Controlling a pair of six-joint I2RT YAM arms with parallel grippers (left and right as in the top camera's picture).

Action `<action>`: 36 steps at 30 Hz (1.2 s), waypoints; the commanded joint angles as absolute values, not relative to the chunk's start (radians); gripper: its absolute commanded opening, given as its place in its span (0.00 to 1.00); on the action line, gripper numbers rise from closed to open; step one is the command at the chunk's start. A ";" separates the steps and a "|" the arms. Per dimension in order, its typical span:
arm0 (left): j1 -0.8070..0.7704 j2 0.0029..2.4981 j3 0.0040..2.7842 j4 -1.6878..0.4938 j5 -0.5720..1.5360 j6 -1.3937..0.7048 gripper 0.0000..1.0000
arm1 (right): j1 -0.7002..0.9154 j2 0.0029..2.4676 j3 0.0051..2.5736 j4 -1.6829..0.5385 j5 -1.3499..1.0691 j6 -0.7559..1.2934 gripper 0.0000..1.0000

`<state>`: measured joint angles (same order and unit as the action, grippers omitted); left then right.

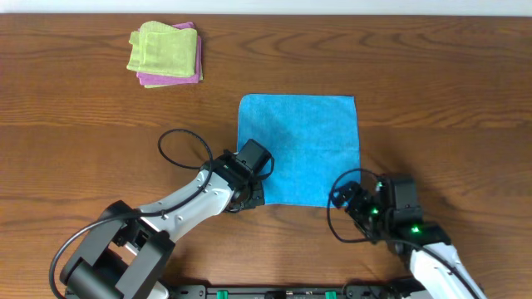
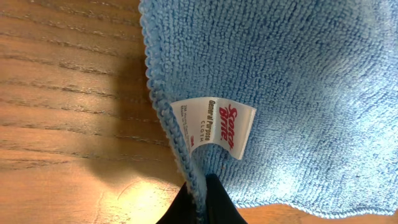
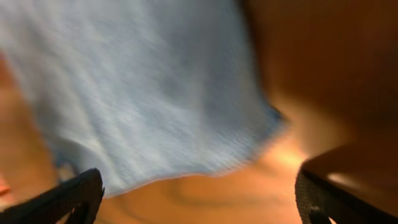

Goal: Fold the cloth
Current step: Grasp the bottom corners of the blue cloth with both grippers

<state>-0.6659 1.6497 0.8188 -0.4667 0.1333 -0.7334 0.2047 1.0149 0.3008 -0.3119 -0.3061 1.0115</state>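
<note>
The sky-blue cloth (image 1: 299,148) lies flat in the middle of the table. My left gripper (image 1: 248,193) is at its near left corner, shut on the cloth's hem. In the left wrist view the black fingertips (image 2: 217,202) pinch the stitched edge just below a white label (image 2: 219,126) on the cloth (image 2: 298,81). My right gripper (image 1: 342,198) sits by the near right corner, open. In the blurred right wrist view its fingers (image 3: 74,199) stand wide apart, with bare wood between them and the cloth's (image 3: 137,87) edge just ahead.
A light green folded cloth (image 1: 163,48) lies on a pink one (image 1: 179,79) at the far left of the wooden table (image 1: 83,141). A black cable (image 1: 179,149) loops beside my left arm.
</note>
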 commanded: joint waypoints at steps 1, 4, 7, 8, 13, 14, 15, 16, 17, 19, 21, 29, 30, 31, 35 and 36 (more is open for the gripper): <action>-0.668 1.667 0.805 -0.471 0.100 -0.729 0.06 | 0.256 1.055 0.238 -0.216 -0.256 1.193 0.99; -0.668 1.667 0.805 -0.471 0.097 -0.719 0.06 | 0.271 1.093 0.205 -0.155 -0.231 1.291 0.99; -0.668 1.667 0.805 -0.472 0.096 -0.699 0.06 | 0.269 1.121 0.199 -0.152 -0.213 1.277 0.99; -0.668 1.667 0.805 -0.472 0.096 -0.693 0.06 | 0.269 1.122 0.199 -0.150 -0.209 1.273 0.99; -0.667 1.667 0.805 -0.471 0.093 -0.675 0.06 | 0.268 1.122 0.199 -0.164 -0.202 1.248 0.56; -0.666 1.667 0.805 -0.471 0.094 -0.672 0.06 | 0.268 1.122 0.199 -0.174 -0.198 1.248 0.50; -0.666 1.667 0.805 -0.472 0.094 -0.672 0.06 | 0.268 1.122 0.199 -0.186 -0.197 1.248 0.49; -0.666 1.667 0.805 -0.472 0.094 -0.672 0.06 | 0.268 1.122 0.199 -0.198 -0.194 1.248 0.48; -0.666 1.667 0.805 -0.472 0.094 -0.672 0.06 | 0.268 1.122 0.199 -0.210 -0.189 1.248 0.47; -0.666 1.667 0.805 -0.472 0.094 -0.668 0.06 | 0.267 1.122 0.199 -0.222 -0.178 1.248 0.41; -0.666 1.667 0.805 -0.472 0.094 -0.665 0.06 | 0.267 1.122 0.200 -0.230 -0.159 1.247 0.38; -0.666 1.667 0.805 -0.475 0.094 -0.665 0.06 | 0.227 1.122 0.200 -0.281 -0.103 1.188 0.36; -0.666 1.667 0.805 -0.475 0.094 -0.665 0.06 | 0.222 1.122 0.200 -0.285 -0.099 1.184 0.35; -0.666 1.667 0.805 -0.474 0.094 -0.665 0.06 | 0.220 1.122 0.200 -0.284 -0.093 1.174 0.35; -0.666 1.667 0.805 -0.474 0.094 -0.665 0.06 | 0.219 1.122 0.200 -0.284 -0.063 1.169 0.34; -0.666 1.667 0.805 -0.474 0.094 -0.665 0.06 | 0.219 1.122 0.200 -0.284 -0.057 1.168 0.31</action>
<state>-0.6659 1.6497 0.8188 -0.4667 0.1238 -0.6796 0.2367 1.0870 0.2626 -0.2363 -0.2146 1.1946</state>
